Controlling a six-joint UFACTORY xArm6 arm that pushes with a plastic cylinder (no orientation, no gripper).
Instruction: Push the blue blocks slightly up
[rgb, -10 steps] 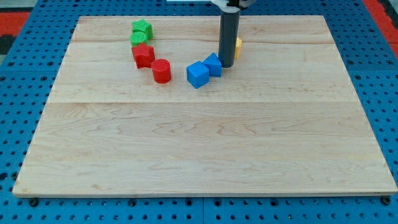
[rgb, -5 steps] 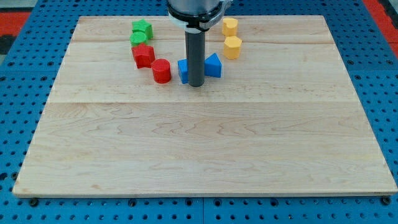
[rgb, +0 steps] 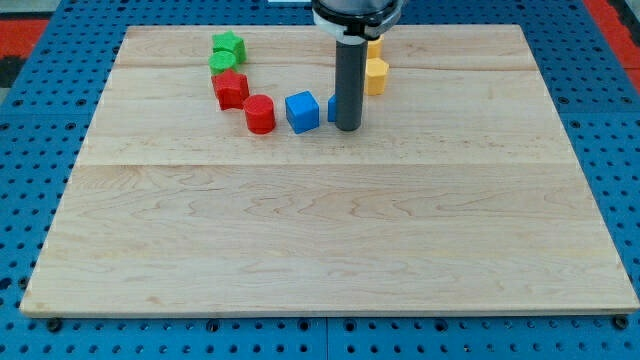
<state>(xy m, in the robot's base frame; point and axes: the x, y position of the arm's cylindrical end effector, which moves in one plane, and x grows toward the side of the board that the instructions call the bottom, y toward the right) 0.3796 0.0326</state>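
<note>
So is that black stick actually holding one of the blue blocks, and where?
Nothing is held. My tip is a bare rod end that only pushes. It stands just right of the blue cube, in front of a second blue block it mostly hides.

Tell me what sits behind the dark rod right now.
Behind the rod, whose end is my tip, a sliver of a second blue block shows at its left edge; its shape is hidden. Two yellow blocks peek out at the view's right, partly covered. The blue cube stands clear, left.

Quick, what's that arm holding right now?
Nothing: no fingers, only a rod. My tip rests on the board, right of the blue cube, hiding most of a second blue block.
</note>
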